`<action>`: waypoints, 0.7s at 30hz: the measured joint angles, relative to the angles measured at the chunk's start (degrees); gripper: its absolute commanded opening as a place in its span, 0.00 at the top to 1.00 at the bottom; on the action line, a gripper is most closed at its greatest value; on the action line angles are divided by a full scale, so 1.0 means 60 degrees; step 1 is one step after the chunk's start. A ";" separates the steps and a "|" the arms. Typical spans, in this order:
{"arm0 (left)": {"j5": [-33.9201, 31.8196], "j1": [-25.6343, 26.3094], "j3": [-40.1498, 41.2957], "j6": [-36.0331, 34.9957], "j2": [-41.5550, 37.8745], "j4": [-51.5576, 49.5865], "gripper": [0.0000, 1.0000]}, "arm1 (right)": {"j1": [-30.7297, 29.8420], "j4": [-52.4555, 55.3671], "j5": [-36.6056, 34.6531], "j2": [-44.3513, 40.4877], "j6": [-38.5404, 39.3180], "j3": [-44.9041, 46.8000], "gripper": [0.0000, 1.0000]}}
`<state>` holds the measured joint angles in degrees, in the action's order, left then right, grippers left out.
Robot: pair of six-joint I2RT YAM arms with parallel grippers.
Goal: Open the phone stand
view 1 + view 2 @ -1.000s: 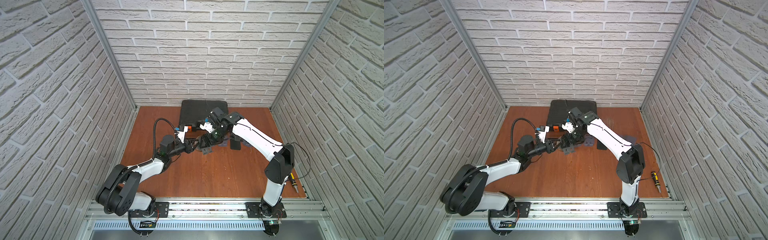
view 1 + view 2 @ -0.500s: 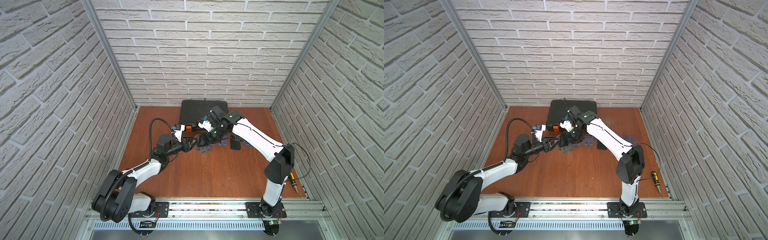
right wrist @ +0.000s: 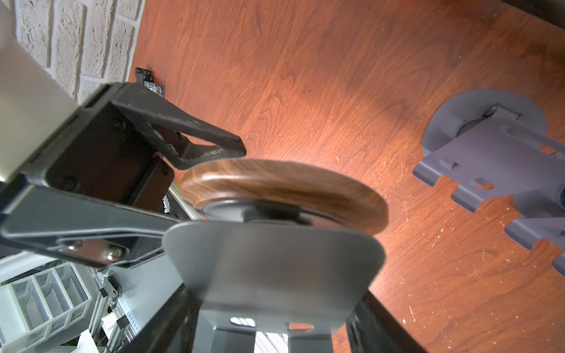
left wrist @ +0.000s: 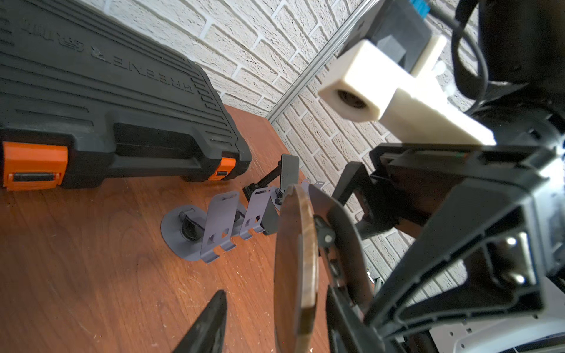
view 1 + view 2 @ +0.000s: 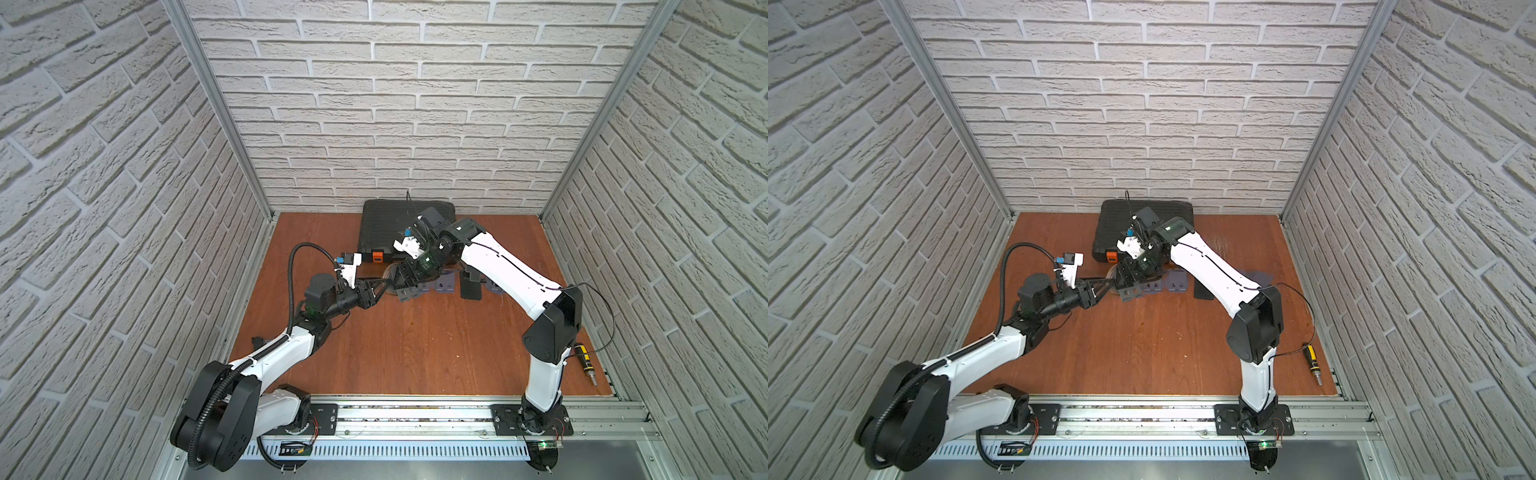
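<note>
In both top views you had the left gripper (image 5: 380,287) and right gripper (image 5: 401,281) tip to tip over the table (image 5: 415,353) near the middle of its back edge, by the case (image 5: 382,220), partly hiding the stand (image 3: 284,189). The wrist views showed it best: the right gripper clamped its plate (image 3: 275,269), and the left's jaws stood parted around the wooden disc (image 4: 296,259), one finger (image 4: 211,321) clear of it.

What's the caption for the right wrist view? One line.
Right gripper holds the phone stand; left gripper straddles its wood-grain base.
</note>
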<state>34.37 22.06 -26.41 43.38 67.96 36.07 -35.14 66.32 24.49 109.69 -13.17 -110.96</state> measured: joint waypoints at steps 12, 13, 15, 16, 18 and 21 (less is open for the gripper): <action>0.0033 0.0259 0.0076 0.0262 0.0718 0.0729 0.48 | -0.0004 0.0058 0.0007 0.0073 -0.0011 -0.0113 0.94; 0.0036 0.0299 0.0073 0.0295 0.0812 0.0823 0.48 | 0.0000 0.0066 -0.0022 0.0080 -0.0015 -0.0113 0.94; 0.0036 0.0401 0.0051 0.0321 0.1013 0.1005 0.48 | 0.0007 0.0131 -0.0149 0.0084 -0.0026 -0.0113 0.94; 0.0040 0.0423 0.0025 0.0328 0.1075 0.1053 0.49 | 0.0011 0.0153 -0.0189 0.0084 -0.0026 -0.0113 0.94; 0.0062 0.0488 -0.0040 0.0393 0.1235 0.1198 0.49 | 0.0007 0.0142 -0.0164 0.0084 -0.0026 -0.0113 0.94; 0.0073 0.0543 -0.0102 0.0474 0.1413 0.1413 0.49 | -0.0044 0.0142 -0.0040 0.0084 -0.0026 -0.0117 0.94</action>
<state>34.81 25.32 -27.03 46.22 76.44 44.56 -35.40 67.18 24.25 110.19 -13.32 -111.66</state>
